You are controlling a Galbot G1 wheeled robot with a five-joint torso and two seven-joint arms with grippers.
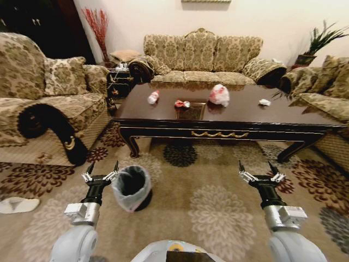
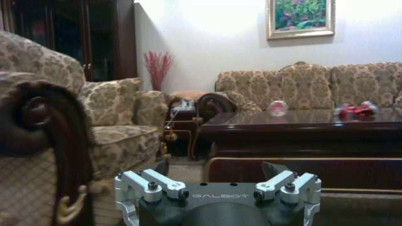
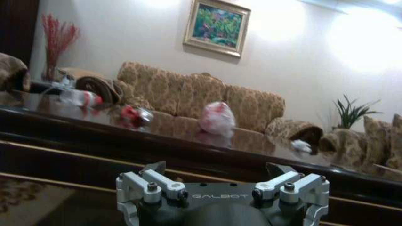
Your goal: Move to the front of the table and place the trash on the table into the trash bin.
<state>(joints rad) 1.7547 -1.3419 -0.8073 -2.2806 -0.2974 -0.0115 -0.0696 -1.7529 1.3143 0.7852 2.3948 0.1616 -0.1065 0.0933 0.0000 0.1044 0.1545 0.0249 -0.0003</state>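
Left gripper: lower left of the head view, fingers spread wide, holding nothing, just beside the trash bin.
Right gripper: lower right, likewise spread and empty, over bare carpet.
Trash bin: on the floor, lower centre-left, short of the table.
Table: mid-frame, well apart from both grippers.
Trash on its top, left to right: bottle, can, bag bundle, paper wad.
Risks, as judged:
- all four items look beyond reach, so grasping from here would likely fall short;
- the bin sits close to the left arm and could be knocked over;
- the bottle and can, apparently lying on glossy wood, may roll if nudged.
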